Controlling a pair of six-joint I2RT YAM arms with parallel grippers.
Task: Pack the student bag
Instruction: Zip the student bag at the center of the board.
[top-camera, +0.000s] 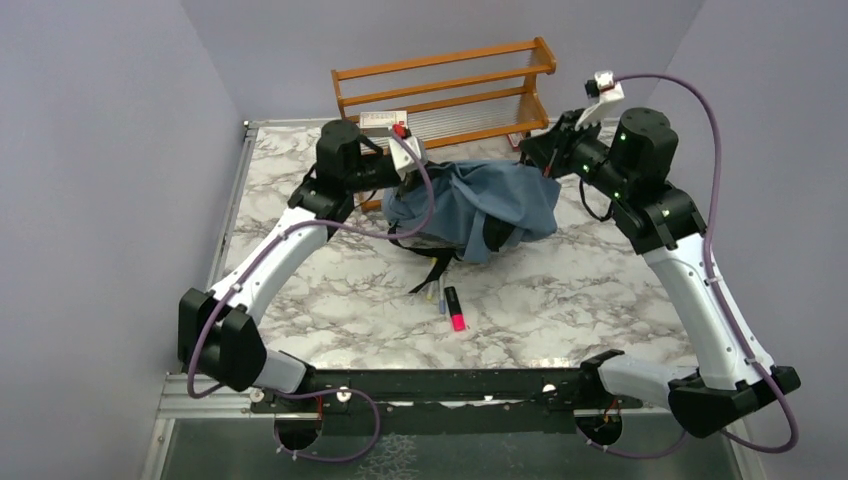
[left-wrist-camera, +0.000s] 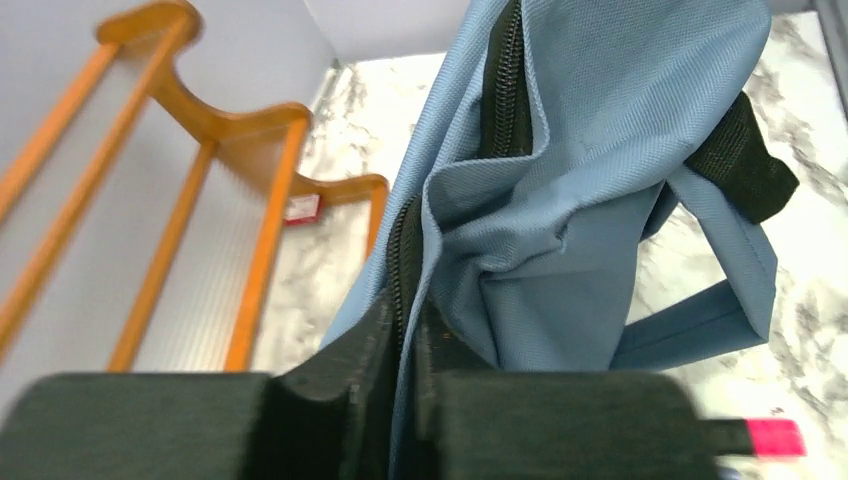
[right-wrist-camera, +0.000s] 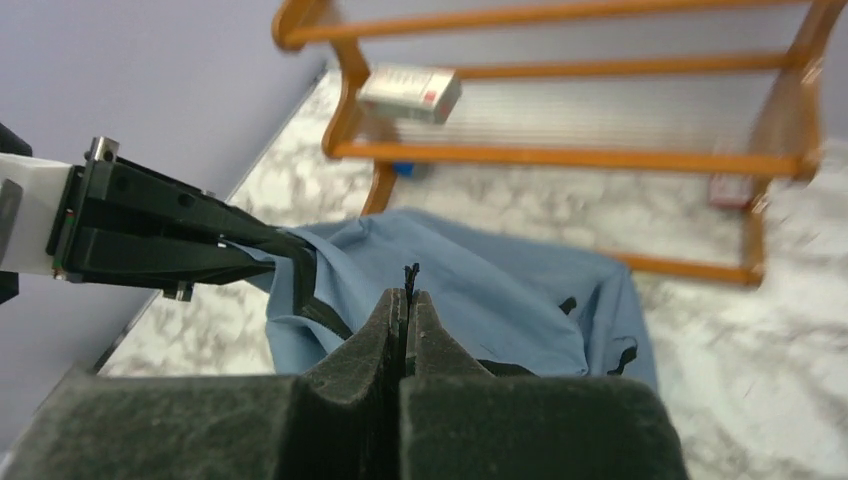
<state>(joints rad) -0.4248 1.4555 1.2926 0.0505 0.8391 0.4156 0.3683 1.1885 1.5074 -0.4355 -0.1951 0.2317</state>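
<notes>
The student bag (top-camera: 470, 205), dusty-blue with black straps, is held up between my grippers above the back middle of the marble table (top-camera: 600, 290). My left gripper (top-camera: 405, 172) is at its left end, shut on the fabric edge beside the black zipper (left-wrist-camera: 500, 80); the jaws (left-wrist-camera: 408, 310) pinch blue cloth of the bag (left-wrist-camera: 590, 150). My right gripper (top-camera: 532, 150) is at the bag's right top corner. In the right wrist view it (right-wrist-camera: 407, 298) is shut on a thin black tab that pokes out above the fingertips, with the bag (right-wrist-camera: 500, 290) stretched toward the left gripper (right-wrist-camera: 180, 235).
A wooden rack (top-camera: 445, 90) stands behind the bag, with a white and red box (top-camera: 383, 120) on its lower shelf. A pink highlighter (top-camera: 456, 312) and some pens (top-camera: 438, 293) lie in front of the bag, by a black strap (top-camera: 432, 270). Walls close in on both sides.
</notes>
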